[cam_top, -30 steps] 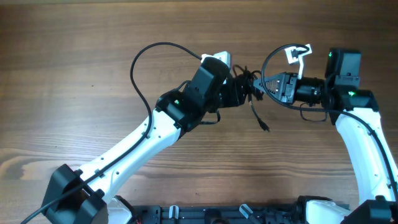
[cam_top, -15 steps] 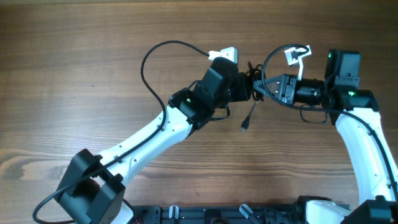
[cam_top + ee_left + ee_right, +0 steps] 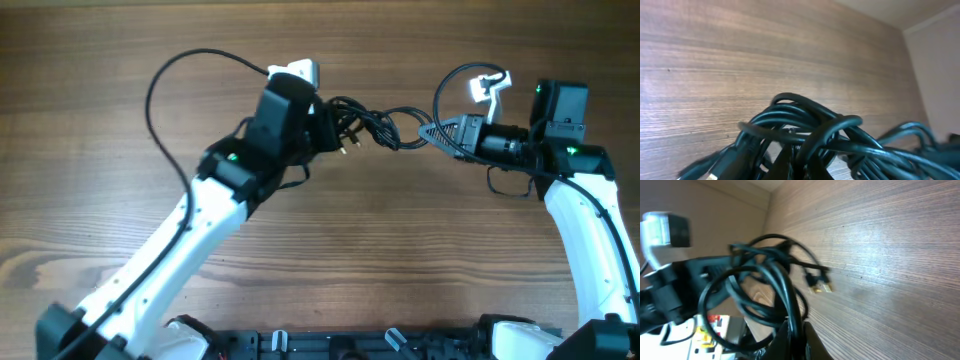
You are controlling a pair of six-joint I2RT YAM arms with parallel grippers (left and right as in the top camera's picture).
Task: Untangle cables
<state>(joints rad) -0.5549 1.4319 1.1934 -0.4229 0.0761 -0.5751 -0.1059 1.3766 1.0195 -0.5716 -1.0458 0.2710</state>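
Cables (image 3: 385, 135) pulled farther leftward by left end effector (image 3: 331, 123).

From above, the left end of the cables (image 3: 370, 128) is hidden under the left arm (image 3: 275, 120), so its jaws can't be seen. In the left wrist view the cables are a blur and run off the bottom edge. In the right wrist view the plug (image 3: 820, 286) just right of the cables is too small to tell its type.
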